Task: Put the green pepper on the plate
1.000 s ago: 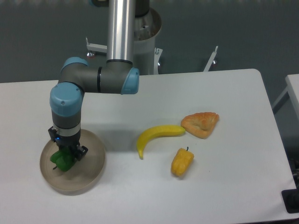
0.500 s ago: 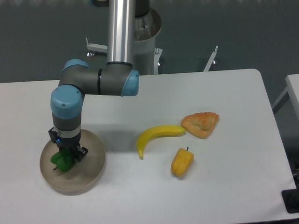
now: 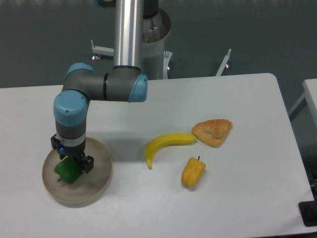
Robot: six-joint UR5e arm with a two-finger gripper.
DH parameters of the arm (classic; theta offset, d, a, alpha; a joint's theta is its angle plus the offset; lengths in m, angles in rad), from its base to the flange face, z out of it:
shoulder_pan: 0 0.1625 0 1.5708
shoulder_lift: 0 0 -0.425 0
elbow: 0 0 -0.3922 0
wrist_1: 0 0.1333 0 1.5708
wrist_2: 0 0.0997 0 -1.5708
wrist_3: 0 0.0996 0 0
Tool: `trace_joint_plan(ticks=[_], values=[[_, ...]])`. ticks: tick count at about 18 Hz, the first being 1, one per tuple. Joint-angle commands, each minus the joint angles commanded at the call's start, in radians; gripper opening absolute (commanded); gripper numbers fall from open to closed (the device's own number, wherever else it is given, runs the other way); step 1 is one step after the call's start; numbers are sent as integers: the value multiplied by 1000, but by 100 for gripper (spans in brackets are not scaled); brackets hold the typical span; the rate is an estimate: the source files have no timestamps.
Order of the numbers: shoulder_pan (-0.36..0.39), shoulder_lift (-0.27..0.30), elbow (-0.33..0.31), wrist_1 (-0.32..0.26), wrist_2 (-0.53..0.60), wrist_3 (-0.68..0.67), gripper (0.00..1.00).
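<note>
- The green pepper [image 3: 66,171] lies inside the plate [image 3: 97,184], at the worktop's near left.
- My jaws stand just above it; whether they're parted I cannot tell.
- Lifting while clamped would drag it out.

No readable text or labels, seemingly.

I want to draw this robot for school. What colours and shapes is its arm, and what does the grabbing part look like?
The arm is a shiny silver tube with fat grey joints, each capped in light blue. It looks like bent pipes joined together. The gripper at the end is small, black and boxy, with a tiny blue light on its side and short dark jaws. No loose cables show.
</note>
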Motion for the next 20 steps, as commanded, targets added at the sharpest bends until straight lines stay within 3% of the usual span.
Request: trace_joint_plan(ticks=[3, 6, 8, 13, 20], values=[[20, 40, 5, -5, 3, 5, 100], [106, 83, -3, -15, 11, 15, 100], [150, 81, 9, -18, 12, 38, 100], [265, 80, 34, -20, 58, 268, 100], [382, 32, 106, -20, 113, 506, 100]])
